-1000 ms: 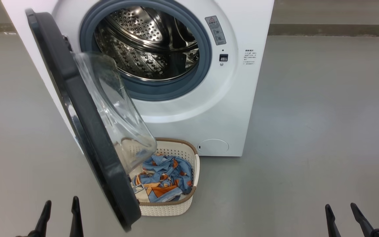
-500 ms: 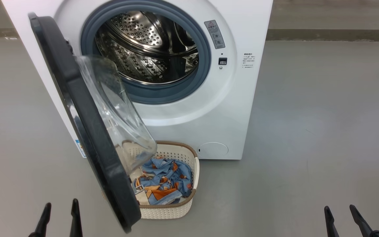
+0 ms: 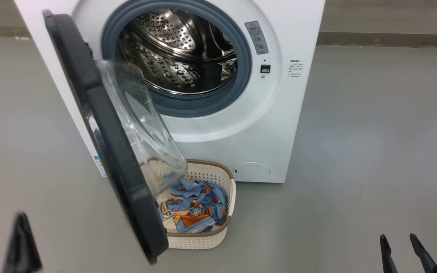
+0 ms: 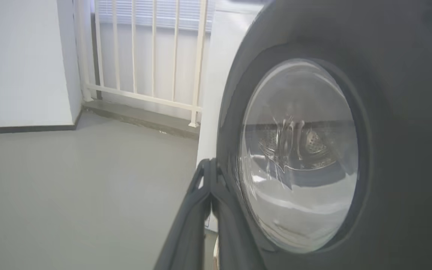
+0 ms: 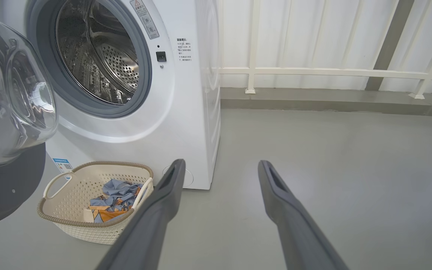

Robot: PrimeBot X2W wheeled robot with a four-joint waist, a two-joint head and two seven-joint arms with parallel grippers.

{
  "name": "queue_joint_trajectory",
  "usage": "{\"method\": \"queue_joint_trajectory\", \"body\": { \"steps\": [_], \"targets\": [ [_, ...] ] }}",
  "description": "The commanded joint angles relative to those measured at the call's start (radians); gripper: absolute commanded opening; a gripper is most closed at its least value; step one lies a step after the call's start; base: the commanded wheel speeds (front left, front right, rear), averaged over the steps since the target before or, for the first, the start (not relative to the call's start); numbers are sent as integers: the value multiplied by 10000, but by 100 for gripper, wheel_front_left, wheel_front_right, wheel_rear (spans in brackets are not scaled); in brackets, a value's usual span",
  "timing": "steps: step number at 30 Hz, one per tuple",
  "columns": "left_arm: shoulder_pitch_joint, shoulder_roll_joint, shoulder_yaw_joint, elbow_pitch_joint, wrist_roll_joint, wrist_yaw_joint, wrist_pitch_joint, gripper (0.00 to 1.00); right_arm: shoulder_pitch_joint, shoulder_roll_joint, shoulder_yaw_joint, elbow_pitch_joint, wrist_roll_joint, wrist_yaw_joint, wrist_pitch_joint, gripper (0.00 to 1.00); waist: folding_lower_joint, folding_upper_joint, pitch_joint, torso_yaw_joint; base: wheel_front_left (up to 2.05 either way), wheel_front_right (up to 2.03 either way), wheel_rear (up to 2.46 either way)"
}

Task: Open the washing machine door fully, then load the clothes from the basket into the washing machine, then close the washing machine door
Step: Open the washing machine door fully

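The first job is in hand: getting the door [image 3: 104, 144] wide open. It sticks out from the washing machine [image 3: 279, 125] toward the robot, about half way round. It hangs over the left part of the basket [image 3: 199, 241], so it is not fully open yet. The basket sits on the floor [image 3: 355, 159] right by the front of the machine. The clothes [image 3: 197, 204] lie inside it, and the drum [image 3: 180, 49] looks empty.

The left fingers [image 4: 201, 202] are pressed together with nothing between them. They sit well to the left of the door's dark outer rim, and they do not touch it. The right fingers [image 5: 167, 195] are spread apart and hold nothing. They wait low down, well to the right of the basket.

Next, I think, the door has to swing further round until it is clear of the basket. It turns on a hinge, so the push or pull should follow a curved path. The clothes can come after that.

In the head view the left fingers are just a dark blur in the low left corner. The left wrist view shows them closed, and it shows the door's outer side with its round glass. The right wrist view shows the basket's handles and a pale railing [image 5: 313, 71] beside the machine.
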Motion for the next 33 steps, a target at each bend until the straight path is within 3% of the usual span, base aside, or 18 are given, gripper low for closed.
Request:
{"method": "queue_joint_trajectory", "body": {
  "steps": [1,7,11,16,22,26,33],
  "targets": [
    [-622,135,358,-450,-57,58,-63,0,-227,-119,201,-278,-114,16,-120,100,0,-1,15,76,0,0,0],
    [-1051,135,-232,-2652,201,502,-63,0,-196,-100,190,-250,-110,16,-120,100,0,-1,-37,294,0,0,0],
    [-1110,135,-1953,-4384,328,564,763,0,-163,-74,127,-238,-31,16,-120,100,0,-1,-46,528,0,0,0],
    [-1520,135,-4733,-5565,-440,717,2234,0,-139,-40,140,-127,52,16,-120,100,0,-1,38,948,0,0,0],
    [-1346,135,-7047,-4535,-1711,1166,3478,0,-349,-18,236,-67,84,16,-120,100,0,-1,168,1147,0,0,0],
    [-1330,135,-7375,-3391,-2200,1447,3532,0,-413,-12,237,-83,96,16,-120,100,0,-1,277,1237,0,0,0],
    [-1925,135,-7617,-1212,-2632,1950,2343,0,-496,-7,357,-55,80,16,-120,100,0,-1,385,1226,0,0,0]
  ]
}}
